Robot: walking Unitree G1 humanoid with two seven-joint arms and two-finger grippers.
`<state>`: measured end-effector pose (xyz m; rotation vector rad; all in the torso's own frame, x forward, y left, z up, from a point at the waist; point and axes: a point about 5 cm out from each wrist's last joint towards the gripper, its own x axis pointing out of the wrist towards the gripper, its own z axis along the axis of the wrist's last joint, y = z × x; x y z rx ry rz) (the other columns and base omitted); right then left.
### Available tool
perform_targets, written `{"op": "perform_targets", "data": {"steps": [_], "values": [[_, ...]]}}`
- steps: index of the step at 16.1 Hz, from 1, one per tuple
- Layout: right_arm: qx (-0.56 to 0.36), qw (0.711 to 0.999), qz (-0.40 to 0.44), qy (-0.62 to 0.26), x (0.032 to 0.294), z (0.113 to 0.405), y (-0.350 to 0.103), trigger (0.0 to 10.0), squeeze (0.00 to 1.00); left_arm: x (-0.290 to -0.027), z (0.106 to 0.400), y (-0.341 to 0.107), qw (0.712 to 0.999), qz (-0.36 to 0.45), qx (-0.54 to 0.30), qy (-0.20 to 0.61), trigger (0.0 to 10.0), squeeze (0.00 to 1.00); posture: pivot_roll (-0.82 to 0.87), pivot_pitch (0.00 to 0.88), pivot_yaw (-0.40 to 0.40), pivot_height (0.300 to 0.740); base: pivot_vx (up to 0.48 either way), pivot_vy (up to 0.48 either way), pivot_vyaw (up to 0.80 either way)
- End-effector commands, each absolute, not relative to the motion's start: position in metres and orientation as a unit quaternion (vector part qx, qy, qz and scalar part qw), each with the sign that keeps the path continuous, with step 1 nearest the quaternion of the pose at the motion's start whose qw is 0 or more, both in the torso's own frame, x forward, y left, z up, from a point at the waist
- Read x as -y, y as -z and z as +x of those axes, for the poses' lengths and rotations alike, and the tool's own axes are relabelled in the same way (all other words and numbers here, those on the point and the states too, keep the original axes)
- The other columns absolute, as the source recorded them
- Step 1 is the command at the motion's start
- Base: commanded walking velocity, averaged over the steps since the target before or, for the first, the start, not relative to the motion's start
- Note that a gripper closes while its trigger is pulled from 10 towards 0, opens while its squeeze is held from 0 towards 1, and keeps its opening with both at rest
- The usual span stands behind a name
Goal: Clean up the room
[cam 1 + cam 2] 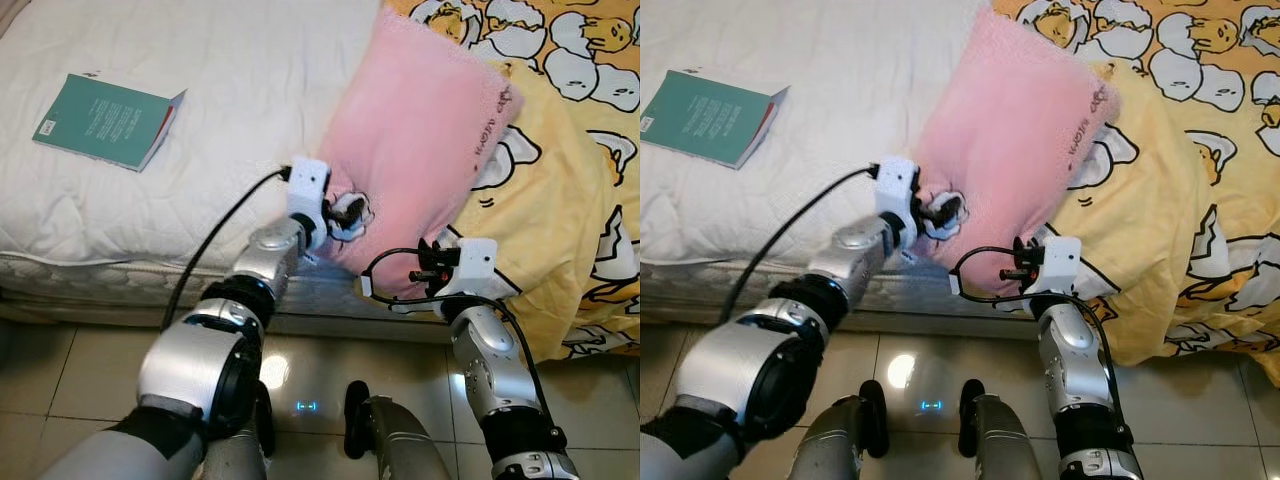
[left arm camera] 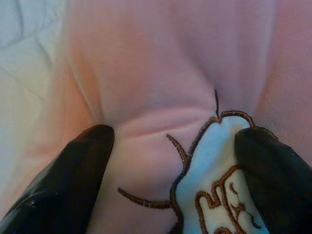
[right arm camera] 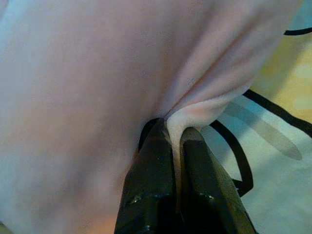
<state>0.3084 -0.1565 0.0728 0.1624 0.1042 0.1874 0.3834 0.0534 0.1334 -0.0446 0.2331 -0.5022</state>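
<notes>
I have the right gripper [image 3: 176,146] pinched tight on the near corner of the pink pillow [image 1: 420,150], at the mattress [image 1: 200,200] edge above the tiled floor [image 1: 60,370]. My left gripper [image 2: 175,161] is spread, its fingers [image 2: 68,180] pressed against the pillow's near face, one of them on an embroidered white patch [image 2: 214,195]. The pillow lies on the bed, its far side overlapping the yellow patterned blanket [image 1: 570,200]. Farther left, well apart, a teal book [image 1: 105,120] lies flat on the mattress.
</notes>
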Motion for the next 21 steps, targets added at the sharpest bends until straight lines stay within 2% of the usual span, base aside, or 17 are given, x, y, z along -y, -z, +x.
{"op": "perform_targets", "data": {"steps": [1,2,3,4,13,17,21], "values": [[-0.068,0.988,0.076,-0.114,0.15,0.304,-0.068,0.0,0.0,-0.048,0.37,-0.106,0.951,-0.031,-0.178,0.25,0.0,1.0,-0.25,0.402,-0.026,0.74,0.0,0.0,0.0],[-0.068,0.988,0.076,-0.115,0.149,0.305,-0.069,0.0,0.0,-0.049,0.371,-0.106,0.952,-0.032,-0.179,0.244,0.0,1.0,-0.25,0.401,-0.027,0.74,0.0,0.0,0.0],[-0.068,0.988,0.075,-0.117,0.149,0.306,-0.07,0.0,0.0,-0.052,0.373,-0.107,0.955,-0.041,-0.178,0.232,0.0,0.07,-0.25,0.402,-0.033,0.74,0.0,0.0,0.0],[-0.069,0.988,0.075,-0.118,0.149,0.307,-0.071,0.0,0.0,-0.053,0.373,-0.108,0.956,-0.048,-0.177,0.229,0.0,0.0,-0.25,0.401,-0.035,0.74,0.0,0.0,0.0],[-0.081,0.985,0.079,-0.129,0.142,0.313,-0.073,0.0,0.0,-0.067,0.375,-0.107,0.961,-0.008,-0.16,0.225,0.0,0.0,-0.21,0.398,-0.058,0.74,0.0,0.0,0.0],[-0.087,0.984,0.08,-0.133,0.14,0.317,-0.073,0.0,0.0,-0.073,0.375,-0.107,0.961,-0.012,-0.153,0.228,0.0,0.0,-0.19,0.397,-0.069,0.74,0.0,0.0,0.0],[-0.084,0.984,0.095,-0.122,0.137,0.328,-0.076,0.0,0.0,-0.091,0.383,-0.119,0.976,-0.045,-0.116,0.181,0.0,0.0,-0.16,0.357,-0.075,0.74,0.0,0.0,0.0]]}}
